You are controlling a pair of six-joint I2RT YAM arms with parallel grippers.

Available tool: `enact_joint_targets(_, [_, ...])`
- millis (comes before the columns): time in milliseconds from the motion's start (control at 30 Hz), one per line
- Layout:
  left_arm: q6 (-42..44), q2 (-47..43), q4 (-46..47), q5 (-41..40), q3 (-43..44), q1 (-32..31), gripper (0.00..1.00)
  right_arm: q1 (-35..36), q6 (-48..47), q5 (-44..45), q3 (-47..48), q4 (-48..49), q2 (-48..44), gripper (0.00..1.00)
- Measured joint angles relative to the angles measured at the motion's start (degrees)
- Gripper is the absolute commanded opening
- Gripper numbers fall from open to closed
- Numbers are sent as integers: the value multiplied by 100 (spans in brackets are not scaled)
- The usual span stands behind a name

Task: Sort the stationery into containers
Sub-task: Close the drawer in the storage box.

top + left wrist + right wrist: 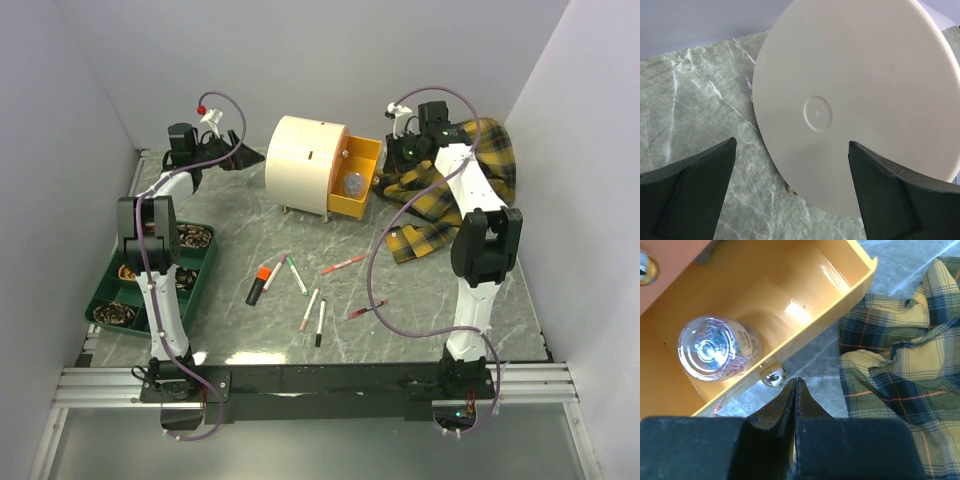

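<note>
1. Black right gripper point(795, 384) jaws are clenched on nothing, tips just beside the knob point(773, 377) of the open yellow drawer point(765, 285).
2. Your left gripper point(792, 145) stands spread wide, facing the cream cabinet point(855, 90) at its flat end; brace there if you push.
3. Inside sits a clear tub point(717, 355); pens point(298, 277) lie mid-table, so likely leave it open.

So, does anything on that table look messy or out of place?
Yes. A yellow plaid cloth lies crumpled beside the open yellow drawer, odd among stationery. The pens and an orange-capped marker lie scattered at odd angles mid-table instead of lined up or put away.
</note>
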Motion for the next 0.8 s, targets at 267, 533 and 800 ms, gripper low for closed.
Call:
enact_joint_targets(267, [-11, 15, 59, 109, 0, -109, 99, 260, 20, -160, 0, -4, 9, 2])
enact_joint_targets(533, [-31, 111, 111, 197, 0, -162, 99, 540, 118, -247, 146, -2, 90, 3])
enact_joint_targets(800, [-111, 111, 184, 223, 0, -164, 99, 796, 299, -321, 424, 48, 398, 5])
